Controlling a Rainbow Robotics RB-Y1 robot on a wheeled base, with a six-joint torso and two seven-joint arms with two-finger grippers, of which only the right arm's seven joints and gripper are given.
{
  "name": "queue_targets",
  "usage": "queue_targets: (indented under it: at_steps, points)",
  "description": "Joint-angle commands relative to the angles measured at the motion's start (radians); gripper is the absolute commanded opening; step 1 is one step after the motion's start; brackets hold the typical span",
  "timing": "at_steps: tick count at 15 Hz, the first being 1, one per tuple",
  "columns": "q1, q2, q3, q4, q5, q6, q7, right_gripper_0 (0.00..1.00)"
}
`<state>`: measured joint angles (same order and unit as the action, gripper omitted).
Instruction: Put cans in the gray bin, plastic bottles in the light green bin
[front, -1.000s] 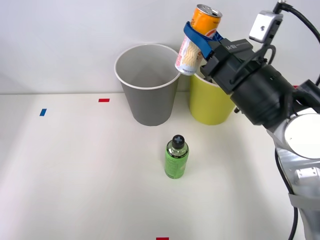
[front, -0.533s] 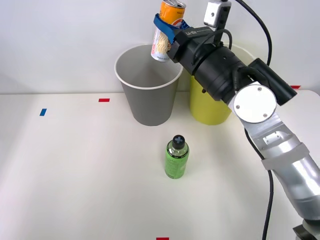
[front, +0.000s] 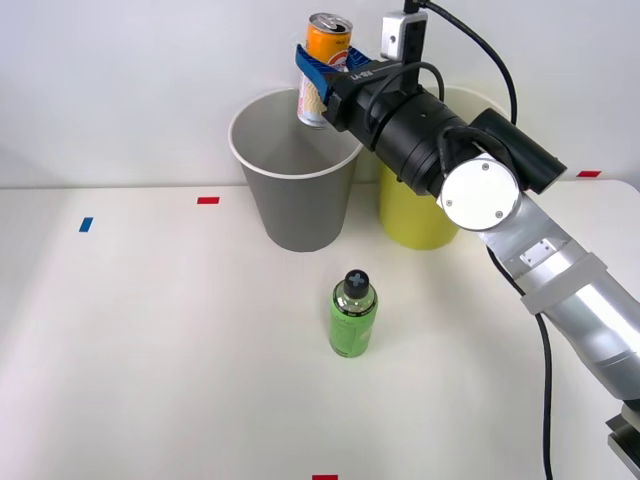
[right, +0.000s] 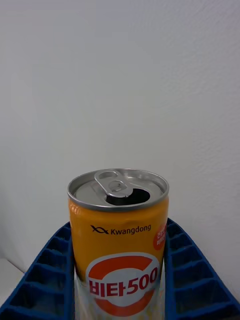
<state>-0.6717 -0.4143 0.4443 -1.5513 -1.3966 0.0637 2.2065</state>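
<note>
The front camera sits high above the arms and looks forward and down across the white tabletop (front: 150, 350), taking in the two bins at the far side and the wall behind. The wrist camera rides on the right arm, very close behind its claw (right: 120, 280), facing along the blue fingers (right: 47, 272) toward the blank wall. Both views share the orange can (front: 323, 62) gripped in the claw (front: 318, 68).

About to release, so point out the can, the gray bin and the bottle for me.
can (front: 326, 44): front view, orange upper side.
gray bin (front: 297, 208): front view, outer wall facing the camera.
bottle (front: 352, 327): front view, green label.
</note>
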Motion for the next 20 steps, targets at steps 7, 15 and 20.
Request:
queue_targets:
  at_steps: [7,15,20]
  points:
    - [-0.002,-0.012,0.030,-0.001,0.024,-0.002,0.021,1.00]
    - [0.196,-0.072,-0.299,-0.343,0.062,0.475,0.041,1.00]
    - [0.431,-0.057,-0.501,-0.509,0.044,0.683,0.015,1.00]
